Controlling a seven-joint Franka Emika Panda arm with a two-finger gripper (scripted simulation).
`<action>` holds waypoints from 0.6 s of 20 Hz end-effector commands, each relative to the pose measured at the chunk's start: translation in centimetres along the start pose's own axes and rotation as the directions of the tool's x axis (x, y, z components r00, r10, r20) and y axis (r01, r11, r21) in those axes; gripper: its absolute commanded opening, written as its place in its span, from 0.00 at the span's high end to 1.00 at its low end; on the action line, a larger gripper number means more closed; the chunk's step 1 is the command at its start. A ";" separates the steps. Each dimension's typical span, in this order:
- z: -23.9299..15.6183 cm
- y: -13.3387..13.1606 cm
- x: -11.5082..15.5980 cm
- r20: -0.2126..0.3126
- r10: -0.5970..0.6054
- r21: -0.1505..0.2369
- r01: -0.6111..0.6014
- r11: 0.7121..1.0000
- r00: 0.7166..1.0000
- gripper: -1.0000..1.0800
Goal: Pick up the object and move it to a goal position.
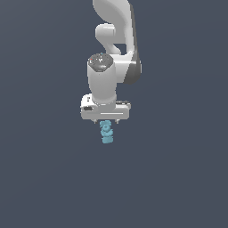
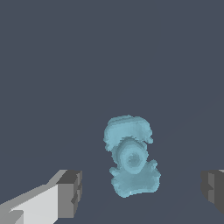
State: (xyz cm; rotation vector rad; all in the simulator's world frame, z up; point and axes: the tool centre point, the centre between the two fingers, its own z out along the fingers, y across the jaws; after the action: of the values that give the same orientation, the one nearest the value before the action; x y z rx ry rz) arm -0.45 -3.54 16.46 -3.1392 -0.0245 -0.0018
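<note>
Arm (image 1: 113, 26) cut off by exterior view's top edge, gripper (image 2: 140, 190) fingers (image 2: 70, 192) cut by wrist view's edges, fingers barely visible in exterior view.

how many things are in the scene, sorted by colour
light blue: 1, the knobbly object between the open fingers
white: 1, the robot arm with its gripper
total: 2

arm (image 1: 107, 75): glossy white, rounded links | dark grey joint seams | grey pads (image 2: 70, 192)
</note>
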 end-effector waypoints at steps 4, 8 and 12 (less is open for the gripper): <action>2.2 0.3 -0.5 0.001 -0.091 -0.002 0.091 0.996 0.996 0.04; 3.3 0.4 -0.8 0.001 -0.141 -0.002 0.141 0.990 0.990 0.04; 4.0 0.5 -0.9 0.002 -0.169 -0.002 0.169 0.986 0.986 0.04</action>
State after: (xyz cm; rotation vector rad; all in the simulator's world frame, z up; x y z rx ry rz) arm -1.34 -4.01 12.72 -3.1296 -0.2735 0.0012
